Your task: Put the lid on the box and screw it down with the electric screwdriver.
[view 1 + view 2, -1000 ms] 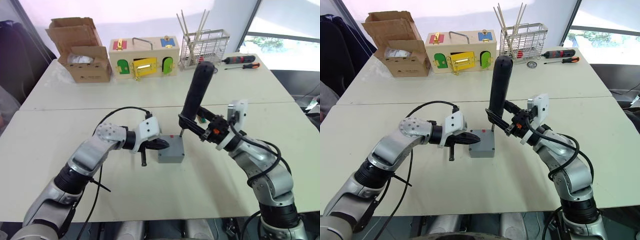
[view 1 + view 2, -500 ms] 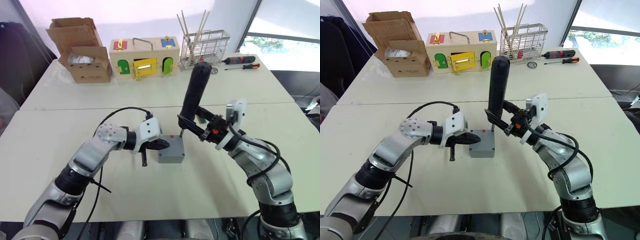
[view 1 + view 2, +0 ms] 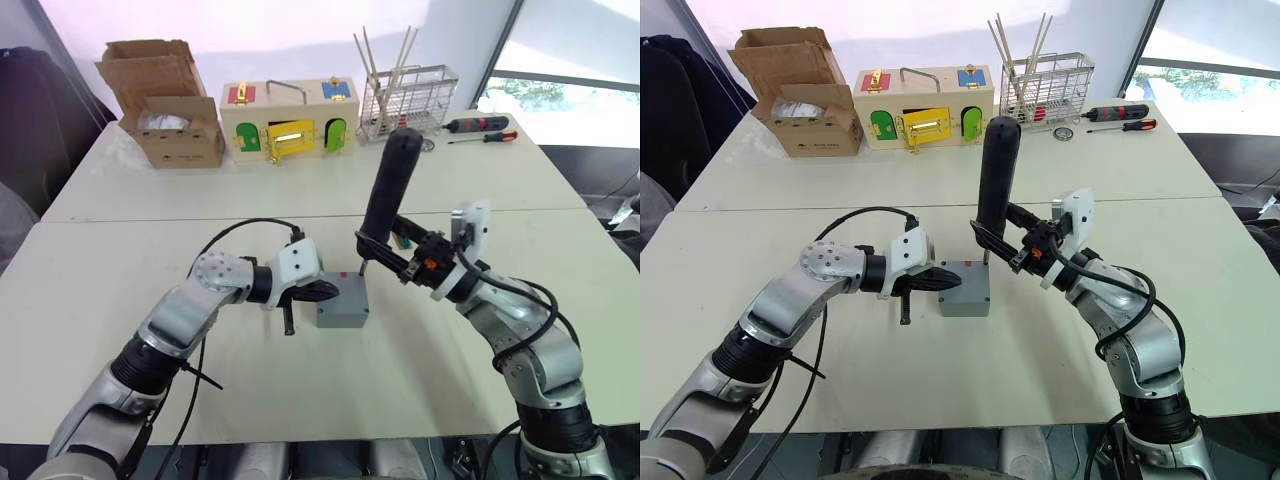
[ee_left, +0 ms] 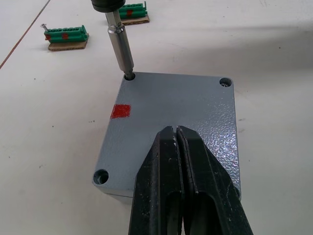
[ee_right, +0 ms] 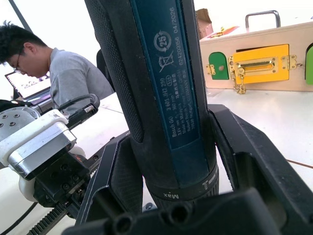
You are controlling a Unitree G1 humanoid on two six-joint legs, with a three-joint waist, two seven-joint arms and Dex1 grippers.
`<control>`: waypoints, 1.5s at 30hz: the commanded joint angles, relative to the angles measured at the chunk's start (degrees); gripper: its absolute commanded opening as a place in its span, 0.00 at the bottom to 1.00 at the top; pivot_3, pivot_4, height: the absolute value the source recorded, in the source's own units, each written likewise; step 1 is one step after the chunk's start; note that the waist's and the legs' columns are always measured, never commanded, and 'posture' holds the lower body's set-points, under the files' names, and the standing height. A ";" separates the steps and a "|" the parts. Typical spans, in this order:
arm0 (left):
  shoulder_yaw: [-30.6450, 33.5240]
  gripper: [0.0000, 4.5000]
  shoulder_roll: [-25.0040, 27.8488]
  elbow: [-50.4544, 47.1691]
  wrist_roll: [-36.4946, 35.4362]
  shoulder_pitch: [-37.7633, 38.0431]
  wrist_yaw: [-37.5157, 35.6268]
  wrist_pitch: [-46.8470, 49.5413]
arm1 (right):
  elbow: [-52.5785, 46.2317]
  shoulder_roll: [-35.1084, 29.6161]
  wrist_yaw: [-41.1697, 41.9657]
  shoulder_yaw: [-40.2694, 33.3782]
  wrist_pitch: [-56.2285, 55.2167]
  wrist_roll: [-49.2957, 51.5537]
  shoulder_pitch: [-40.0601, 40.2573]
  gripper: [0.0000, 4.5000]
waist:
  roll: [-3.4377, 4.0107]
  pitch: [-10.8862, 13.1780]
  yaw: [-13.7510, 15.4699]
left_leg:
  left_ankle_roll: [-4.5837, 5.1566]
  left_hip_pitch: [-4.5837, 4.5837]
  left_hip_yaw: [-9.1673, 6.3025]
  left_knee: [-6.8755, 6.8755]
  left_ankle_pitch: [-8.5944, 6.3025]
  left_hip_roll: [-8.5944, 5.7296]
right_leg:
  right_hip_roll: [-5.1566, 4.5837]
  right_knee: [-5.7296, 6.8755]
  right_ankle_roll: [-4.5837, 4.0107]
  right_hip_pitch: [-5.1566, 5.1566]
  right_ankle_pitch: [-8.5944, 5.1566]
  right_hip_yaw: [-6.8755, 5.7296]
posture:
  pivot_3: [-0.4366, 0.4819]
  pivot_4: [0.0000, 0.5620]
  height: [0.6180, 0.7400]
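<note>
So the grey box [image 3: 964, 290] is sitting in the middle of the white counter [image 3: 840, 380] with the lid [image 4: 176, 115] already on top of it, lined up flush with the edges. There's a little red square on the lid near one side.

The right gripper [image 3: 1002, 240] has its jaws clamped around the lower body of the electric screwdriver [image 3: 996, 175], which stands nearly upright, tilted just a bit. The metal bit [image 4: 121, 49] goes straight down into one corner screw hole of the lid, the corner on the far side of the box from the robot. In the left wrist view two other corner holes are visible; one looks to have a screw head in it, the other I can't tell.

The left gripper [image 3: 940, 283] comes in from the robot's left, jaws pressed together, with the tips over the middle of the lid.

Just beyond the box there are two small green connector strips [image 4: 66, 35] on bits of cardboard. Along the far end of the counter: an open cardboard box [image 3: 165, 100], a wooden box with coloured doors [image 3: 288, 117], a wire rack [image 3: 408, 100] with sticks poking up, and two hand screwdrivers [image 3: 480, 127]. A person [image 5: 54, 73] sits at a laptop in the background of the right wrist view.
</note>
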 commanded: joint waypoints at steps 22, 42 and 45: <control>-1.33 0.00 0.35 -1.00 0.81 0.10 -0.50 2.88 | 5.86 0.70 1.19 5.95 1.04 -4.23 4.49 0.41 | -0.07 -0.46 0.00 | 0.00 0.08 -0.09 -0.19 -0.01 0.02 | 0.00 -0.42 0.00 0.22 0.00 -0.10 | 0.48 0.27 0.92; 2.42 0.00 -0.04 -2.38 -1.06 0.76 0.32 1.62 | -3.16 -6.23 -0.25 -10.49 13.92 15.90 -8.60 0.41 | 0.36 0.45 0.21 | 0.00 -0.19 -0.10 -0.20 0.00 -0.03 | -0.07 -0.48 -0.02 -0.01 0.01 -0.08 | 0.48 0.27 0.92; 5.56 0.00 -1.08 -2.76 -2.91 0.38 2.10 1.66 | -1.72 -9.30 -0.53 -14.35 18.32 22.11 -13.62 0.41 | 0.44 0.64 0.15 | -0.01 -0.64 -0.10 -0.19 0.01 -0.02 | -0.08 -0.38 -0.02 -0.48 0.02 -0.08 | 0.48 0.27 0.92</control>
